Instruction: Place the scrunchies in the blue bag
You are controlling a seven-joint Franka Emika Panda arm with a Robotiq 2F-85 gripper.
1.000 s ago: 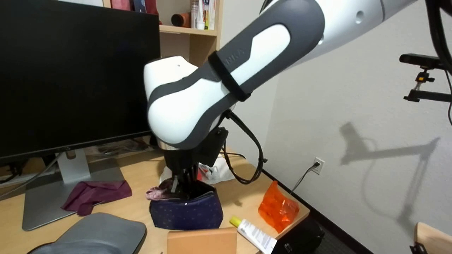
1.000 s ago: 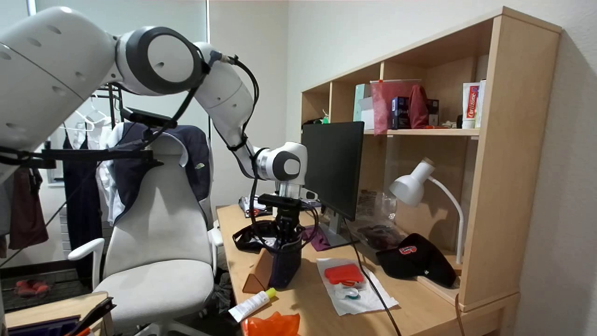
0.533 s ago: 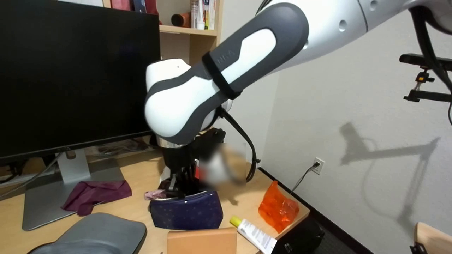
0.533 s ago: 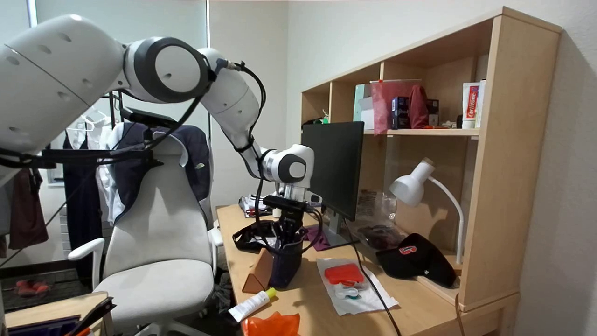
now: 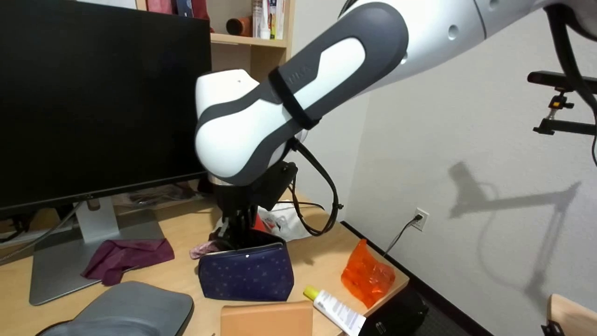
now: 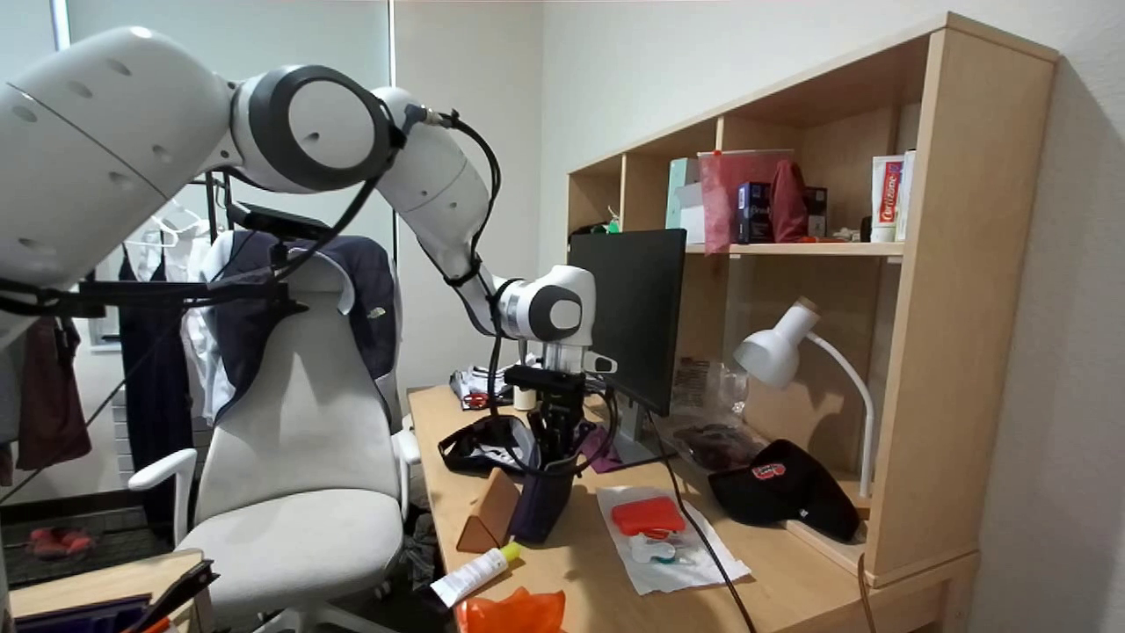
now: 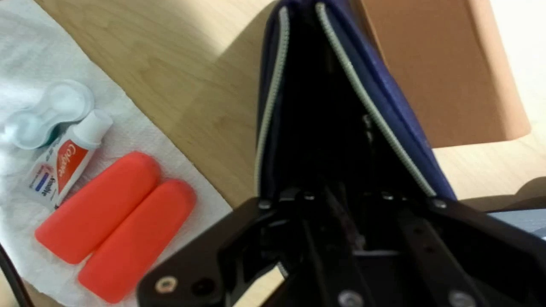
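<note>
Pinkish scrunchie (image 5: 202,250) visible just past end of blue bag (image 5: 246,274). Your end effector (image 5: 234,241) at open mouth; jaw slightly open and widening, any hold too dark to tell. Tan wedge (image 5: 267,319) beside bag on worktop (image 5: 322,268).

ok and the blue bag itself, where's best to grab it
Probably pinch the blue bag across both zip edges, from above, at the mouth end nearest the top of the wrist view: the bag stands mouth-up and its edges draw together there.
</note>
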